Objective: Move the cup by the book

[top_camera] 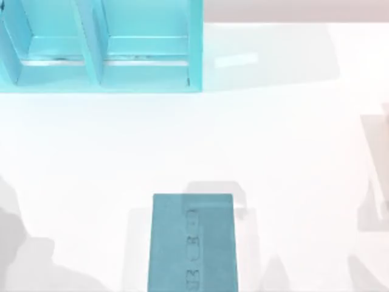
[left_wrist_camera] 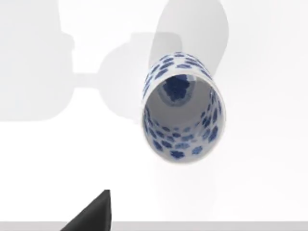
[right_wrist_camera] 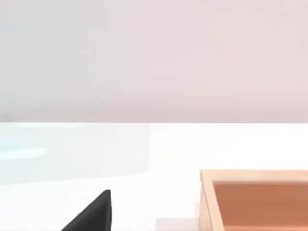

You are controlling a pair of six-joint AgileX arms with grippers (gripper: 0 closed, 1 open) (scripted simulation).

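Observation:
The book is a flat teal-blue rectangle lying at the front middle of the white table, with faint lettering along its cover. The cup is white with dark blue blotches. It appears in the left wrist view standing free on the white table, its open mouth turned toward the camera. A black tip of my left gripper juts in at that view's edge, well apart from the cup and touching nothing. A matching black tip of my right gripper hangs over bare table in the right wrist view.
A pale cyan shelf unit with open compartments stands at the back left. An open wooden box sits on the table close to my right gripper. Grey shadows of the arms fall along the front and right edges.

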